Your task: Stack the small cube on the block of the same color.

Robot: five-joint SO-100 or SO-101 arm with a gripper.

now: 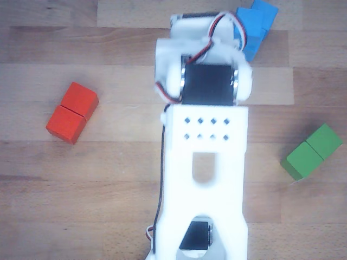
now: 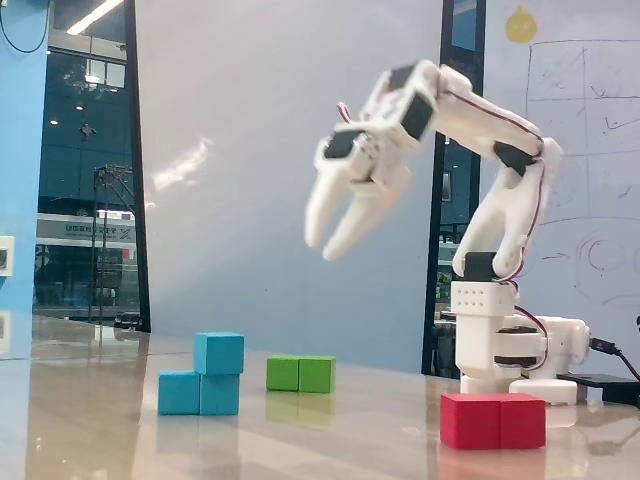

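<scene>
In the fixed view the small light-blue cube (image 2: 219, 352) rests on the right half of the blue oblong block (image 2: 198, 393) on the table. My gripper (image 2: 324, 244) hangs in the air well above and to the right of them, nearly closed and empty, fingers pointing down. In the other view the blue pieces (image 1: 256, 24) show at the top right, partly hidden behind the white arm (image 1: 205, 157). There I cannot tell cube from block, and the gripper's fingers are hidden under the arm.
A red oblong block (image 1: 72, 112) (image 2: 493, 420) lies left of the arm in the other view. A green oblong block (image 1: 313, 151) (image 2: 300, 373) lies to the right. The arm's base (image 2: 500, 345) stands at the right of the fixed view.
</scene>
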